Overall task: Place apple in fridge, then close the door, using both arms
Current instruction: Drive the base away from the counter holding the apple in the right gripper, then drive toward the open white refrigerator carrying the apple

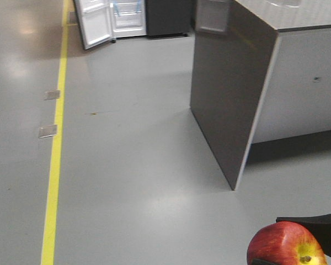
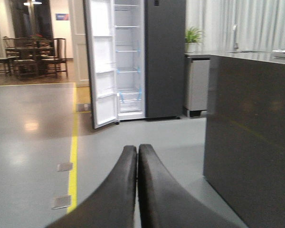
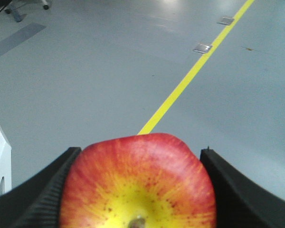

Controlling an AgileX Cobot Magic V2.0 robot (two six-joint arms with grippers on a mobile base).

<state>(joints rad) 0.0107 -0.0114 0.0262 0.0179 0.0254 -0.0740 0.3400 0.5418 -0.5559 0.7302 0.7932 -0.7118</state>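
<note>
Transit: black right gripper (image 3: 140,153) clamped on glossy red-yellow apple (image 3: 137,190), black left gripper (image 2: 137,159) together, empty; grip firm, approach tall dark-grey fridge (image 2: 164,57)

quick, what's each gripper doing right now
left gripper: shut, nothing in it
right gripper: shut on the apple

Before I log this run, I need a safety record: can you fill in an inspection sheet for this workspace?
Surface: grey floor, yellow line, two floor plates.
Job's things: apple in the right gripper; fridge far ahead, door open.
Clutter: nothing seen.
Grippers: left gripper shut, empty; right shut on the apple.
Cables: nothing seen.
Surroundings: dark counter to the right, dining chairs, plant.
</note>
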